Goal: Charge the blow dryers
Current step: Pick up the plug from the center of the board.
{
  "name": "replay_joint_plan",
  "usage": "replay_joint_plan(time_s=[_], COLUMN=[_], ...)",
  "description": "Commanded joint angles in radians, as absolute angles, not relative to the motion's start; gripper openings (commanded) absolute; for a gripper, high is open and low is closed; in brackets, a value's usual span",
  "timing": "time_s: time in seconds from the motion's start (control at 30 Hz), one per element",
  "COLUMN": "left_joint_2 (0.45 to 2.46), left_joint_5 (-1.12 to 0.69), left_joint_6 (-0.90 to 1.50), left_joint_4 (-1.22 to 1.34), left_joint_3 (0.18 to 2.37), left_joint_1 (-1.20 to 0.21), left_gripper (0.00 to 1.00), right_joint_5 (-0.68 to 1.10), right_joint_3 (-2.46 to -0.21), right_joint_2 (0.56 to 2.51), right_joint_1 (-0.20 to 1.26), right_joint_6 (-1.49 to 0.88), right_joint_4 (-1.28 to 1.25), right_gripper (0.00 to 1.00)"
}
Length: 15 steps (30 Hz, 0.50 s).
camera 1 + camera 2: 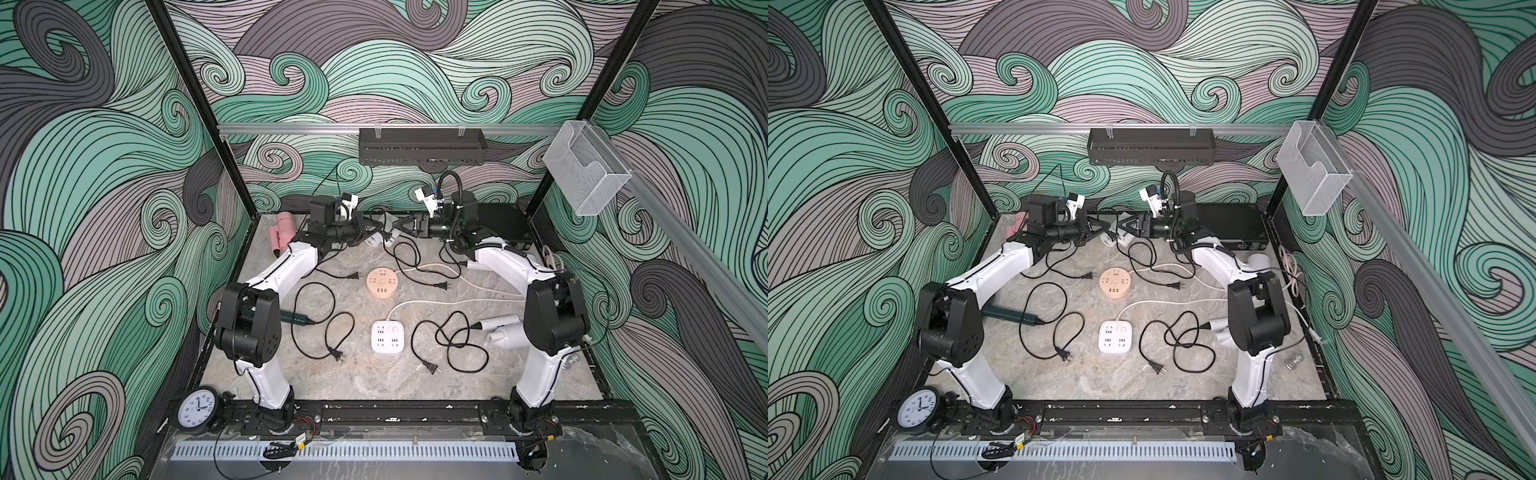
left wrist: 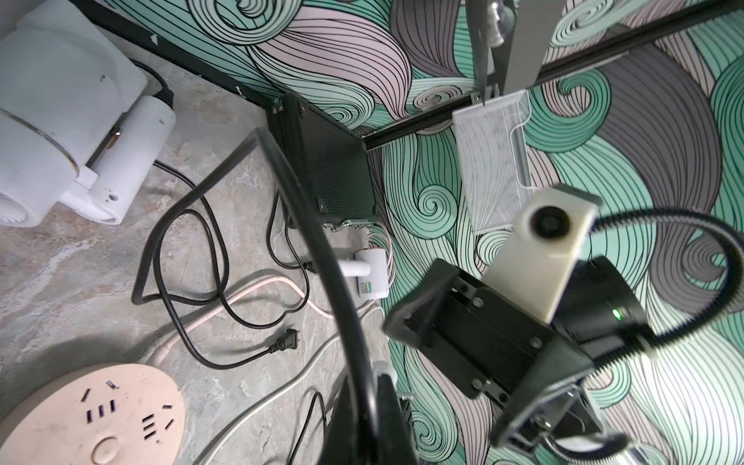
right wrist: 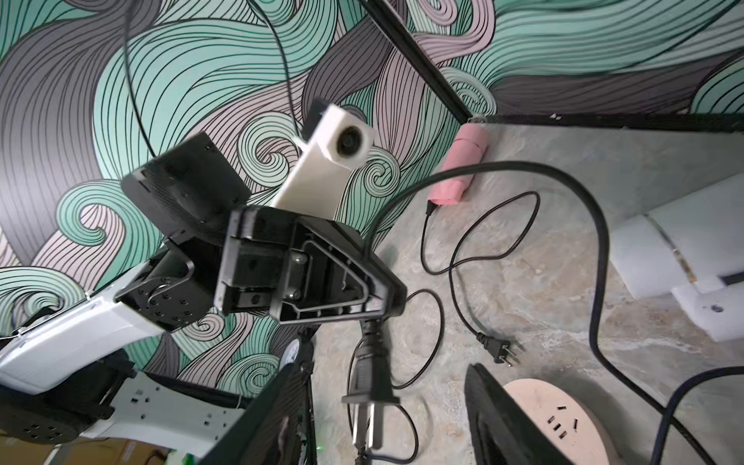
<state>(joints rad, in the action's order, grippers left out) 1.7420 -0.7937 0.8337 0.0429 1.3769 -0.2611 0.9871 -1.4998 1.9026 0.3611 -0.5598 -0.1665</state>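
At the back of the table my left gripper (image 1: 376, 226) is shut on a black cord just behind its two-prong plug (image 3: 368, 386). The plug hangs prongs down between the open fingers of my right gripper (image 3: 386, 382), which faces the left one tip to tip (image 1: 1121, 226). A white blow dryer (image 1: 377, 240) lies under both. A pink blow dryer (image 1: 282, 232) lies back left and a dark green one (image 1: 291, 318) by the left arm. Another white one (image 1: 505, 330) lies by the right arm, and a third (image 1: 1258, 261) back right.
A round peach socket hub (image 1: 382, 283) and a square white socket block (image 1: 387, 336) sit mid-table among loose black cords with free plugs (image 1: 336, 355) (image 1: 432, 368). A black box (image 1: 503, 220) stands back right. A clock (image 1: 198, 409) leans at the front left.
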Motion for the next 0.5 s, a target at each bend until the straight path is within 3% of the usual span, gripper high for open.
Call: replay_joint_plan(time_s=[0.0, 0.23, 0.47], left_joint_2=[1.7, 1.721, 1.735], left_joint_5=[-0.844, -0.84, -0.85], left_joint_6=[0.68, 0.632, 0.599], left_joint_4=[-0.045, -0.06, -0.078], left_joint_3=[1.411, 1.427, 1.44], left_joint_1=[-0.261, -0.262, -0.264], left_gripper=[0.03, 0.03, 0.02], right_joint_5=[1.161, 1.195, 1.21], right_joint_3=[-1.535, -1.5, -1.522], right_joint_2=[1.948, 1.933, 1.952], right_joint_1=[0.386, 0.402, 0.417], right_joint_6=[-0.561, -0.587, -0.559], right_joint_4=[-0.08, -0.11, -0.048], right_gripper=[0.64, 0.58, 0.44])
